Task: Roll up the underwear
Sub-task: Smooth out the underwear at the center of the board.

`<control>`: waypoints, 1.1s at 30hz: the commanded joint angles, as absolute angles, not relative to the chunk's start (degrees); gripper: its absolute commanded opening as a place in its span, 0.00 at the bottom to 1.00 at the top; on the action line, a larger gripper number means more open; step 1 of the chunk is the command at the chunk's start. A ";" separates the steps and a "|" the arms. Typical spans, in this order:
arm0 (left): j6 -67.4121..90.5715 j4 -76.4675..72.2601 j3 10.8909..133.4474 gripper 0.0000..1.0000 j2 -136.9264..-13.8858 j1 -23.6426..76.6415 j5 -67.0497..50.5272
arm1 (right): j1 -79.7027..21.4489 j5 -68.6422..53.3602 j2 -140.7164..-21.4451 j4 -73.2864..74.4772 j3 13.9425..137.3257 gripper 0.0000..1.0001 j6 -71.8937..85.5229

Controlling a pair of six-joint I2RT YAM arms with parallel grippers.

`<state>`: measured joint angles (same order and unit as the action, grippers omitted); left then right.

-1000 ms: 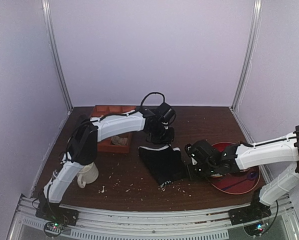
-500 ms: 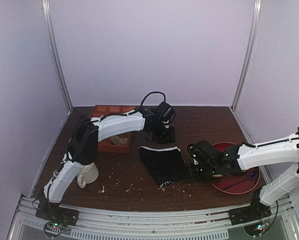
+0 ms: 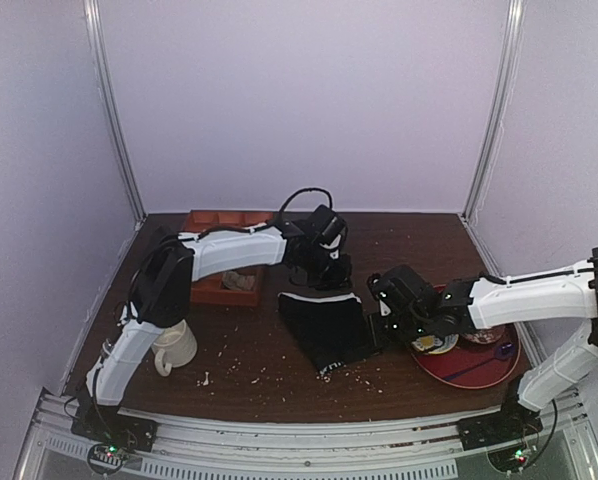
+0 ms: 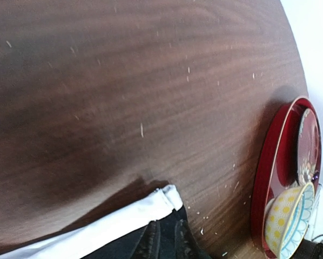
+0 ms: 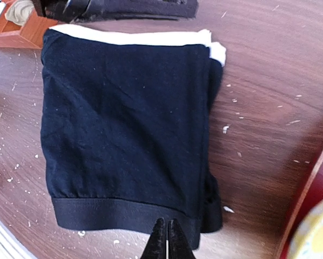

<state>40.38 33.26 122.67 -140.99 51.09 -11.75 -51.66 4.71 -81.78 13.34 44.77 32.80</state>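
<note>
Black underwear [image 5: 126, 140] lies against right end effector [image 5: 166, 237].

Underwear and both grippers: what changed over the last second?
The right gripper moved slightly back and left, away from the red tray, uncovering a yellow bowl; its jaws are shut at the underwear's black hem. The left gripper shifted slightly at the white-edged far side. The underwear stayed folded flat in place; mug and orange box unchanged.

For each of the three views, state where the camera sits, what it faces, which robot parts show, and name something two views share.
Top external: above and behind the bases, facing the table; both arms show.
Left wrist: low, facing bare wood and the red tray; its tool is not clear.
Right wrist: facing the underwear; closed right tool at its hem.
Shared: the underwear's white edging shows in both wrist views.
</note>
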 commanded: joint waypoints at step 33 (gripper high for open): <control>45.81 30.26 119.48 0.31 -138.12 51.32 -15.38 | -44.24 -1.56 -85.07 10.94 44.35 0.34 32.47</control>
